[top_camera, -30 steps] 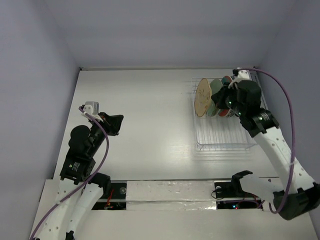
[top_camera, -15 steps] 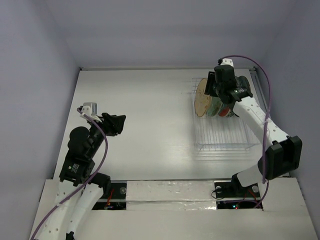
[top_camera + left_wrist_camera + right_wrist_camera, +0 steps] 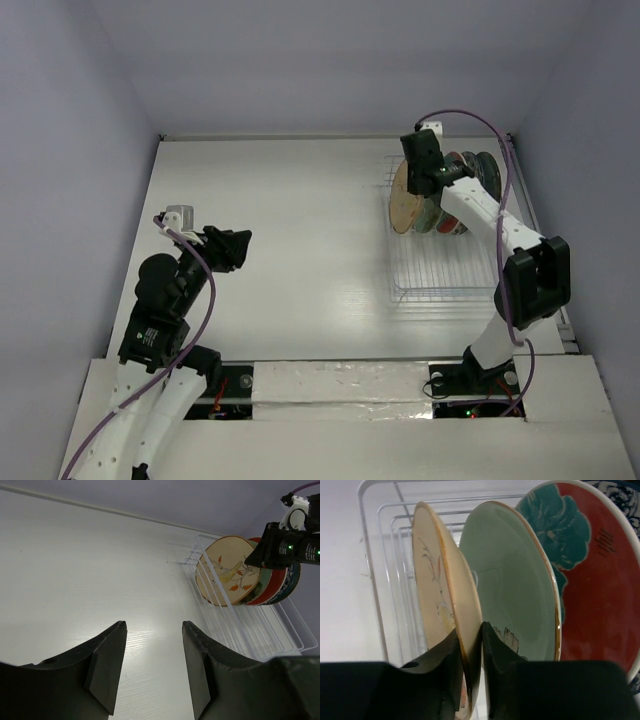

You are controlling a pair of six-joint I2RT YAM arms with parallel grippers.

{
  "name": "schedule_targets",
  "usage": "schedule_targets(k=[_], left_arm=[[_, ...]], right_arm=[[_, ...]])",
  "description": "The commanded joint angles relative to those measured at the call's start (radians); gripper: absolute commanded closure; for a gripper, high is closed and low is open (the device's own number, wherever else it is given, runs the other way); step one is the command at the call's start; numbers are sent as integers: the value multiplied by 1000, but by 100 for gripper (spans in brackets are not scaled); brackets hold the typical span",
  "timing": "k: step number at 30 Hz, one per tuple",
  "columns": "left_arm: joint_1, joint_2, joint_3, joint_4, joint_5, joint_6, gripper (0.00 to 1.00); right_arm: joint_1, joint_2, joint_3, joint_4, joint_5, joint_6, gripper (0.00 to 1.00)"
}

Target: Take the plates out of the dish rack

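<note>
The plates stand on edge at the far end of the dish rack [image 3: 440, 270]. The tan plate with a sprig [image 3: 403, 200] is leftmost, then the mint green one [image 3: 515, 595], the red one with a teal flower [image 3: 600, 580] and a blue-patterned one [image 3: 626, 494]. My right gripper [image 3: 416, 186] reaches down from the right side. Its fingers are shut on the top rim of the tan plate [image 3: 437, 600], one on each face. My left gripper [image 3: 240, 245] is open and empty over the table at the left, and it looks toward the rack [image 3: 235, 630].
The rack's near half holds only bare wire slots [image 3: 445, 285]. White walls close in the table at the back and sides. The right arm's forearm [image 3: 500, 225] crosses above the rack's right side.
My right arm has swung from the rack's right side to the left, over the plates. Its fingers now straddle and grip the tan plate's rim. My left arm has barely moved.
</note>
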Motion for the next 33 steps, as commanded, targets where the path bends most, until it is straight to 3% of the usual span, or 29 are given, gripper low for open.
schedule_targets(k=[1, 3, 16, 22, 25, 33], left_arm=[[-3, -13, -5, 30, -4, 7, 54], [-3, -15, -5, 30, -5, 7, 54], [-3, -21, -5, 27, -16, 4, 54], [-3, -21, -5, 28, -21, 3, 54], [-3, -10, -5, 25, -21, 3, 54], [-3, -10, -3, 18, -41, 1, 54]], right_arm=[[27, -3, 101, -2, 105, -3, 90], [50, -1, 124, -19, 140, -17, 100], [101, -17, 345, -101, 318, -120, 100], [119, -136, 356, -121, 303, -89, 100], [160, -190, 351, -102, 233, -39, 100], [213, -98, 227, 211, -266, 164, 100]])
